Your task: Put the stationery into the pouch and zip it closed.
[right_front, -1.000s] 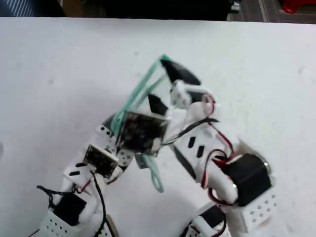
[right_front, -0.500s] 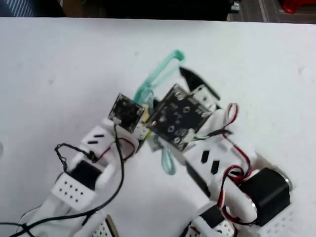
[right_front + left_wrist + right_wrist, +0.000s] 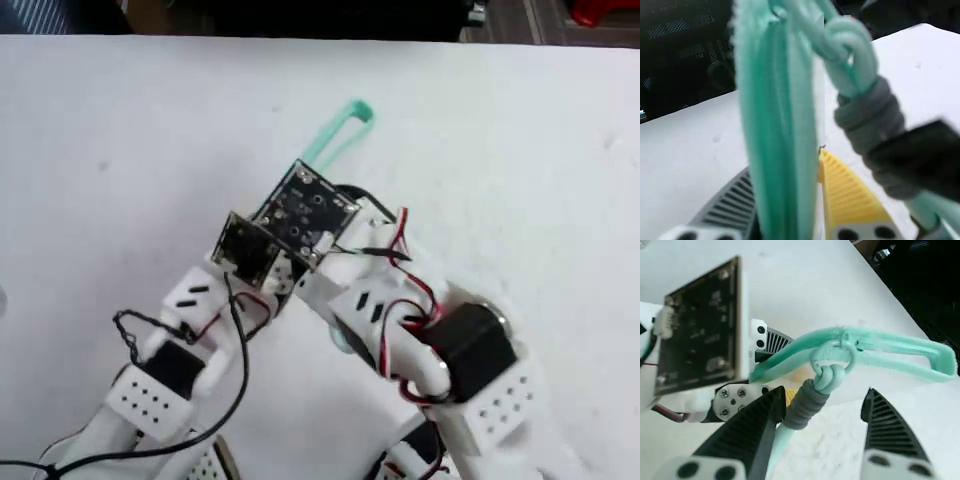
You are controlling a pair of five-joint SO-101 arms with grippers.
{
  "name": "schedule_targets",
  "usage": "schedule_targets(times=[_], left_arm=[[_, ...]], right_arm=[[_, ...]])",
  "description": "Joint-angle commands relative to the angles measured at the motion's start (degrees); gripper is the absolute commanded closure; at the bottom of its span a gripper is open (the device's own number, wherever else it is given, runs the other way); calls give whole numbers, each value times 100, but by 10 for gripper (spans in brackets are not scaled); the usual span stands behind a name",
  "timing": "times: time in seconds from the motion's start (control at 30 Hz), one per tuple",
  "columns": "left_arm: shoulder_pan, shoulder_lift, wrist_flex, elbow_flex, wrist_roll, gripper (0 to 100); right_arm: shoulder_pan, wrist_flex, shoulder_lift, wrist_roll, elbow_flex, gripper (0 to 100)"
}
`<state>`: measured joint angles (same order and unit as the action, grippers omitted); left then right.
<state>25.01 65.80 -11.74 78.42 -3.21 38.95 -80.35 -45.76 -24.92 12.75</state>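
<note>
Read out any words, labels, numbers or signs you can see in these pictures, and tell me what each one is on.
No text here can be read.
The circuit board on an arm's wrist: any markings are too small and blurred to read.
The mint-green pouch, its zipper pull cord and the white table: no print visible.

One green pouch (image 3: 358,111); one knotted cord (image 3: 810,399); two arms (image 3: 185,300) (image 3: 455,350); one table (image 3: 520,130).
</note>
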Motion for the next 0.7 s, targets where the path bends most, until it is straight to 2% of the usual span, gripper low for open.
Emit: schedule_targets(times=[0.0, 0.2, 0.37, 0.4, 0.47, 0.53, 0.67], left_arm=[[-48, 602, 132, 123, 35, 979], [-48, 857, 114, 264, 35, 979], [-13, 884, -26, 246, 44, 978], [-22, 884, -26, 246, 53, 977], [-31, 884, -26, 246, 62, 976], [-13, 892, -35, 246, 62, 967], [-13, 892, -141, 229, 211, 858]], right_arm=[[4, 462, -57, 70, 211, 769], [4, 681, -13, 70, 440, 782], [-4, 734, -136, 62, 299, 978], [-22, 725, -198, 62, 211, 988], [-127, 690, -365, 62, 44, 964], [-145, 681, -488, 35, -114, 982], [-127, 716, -470, 44, -325, 981]])
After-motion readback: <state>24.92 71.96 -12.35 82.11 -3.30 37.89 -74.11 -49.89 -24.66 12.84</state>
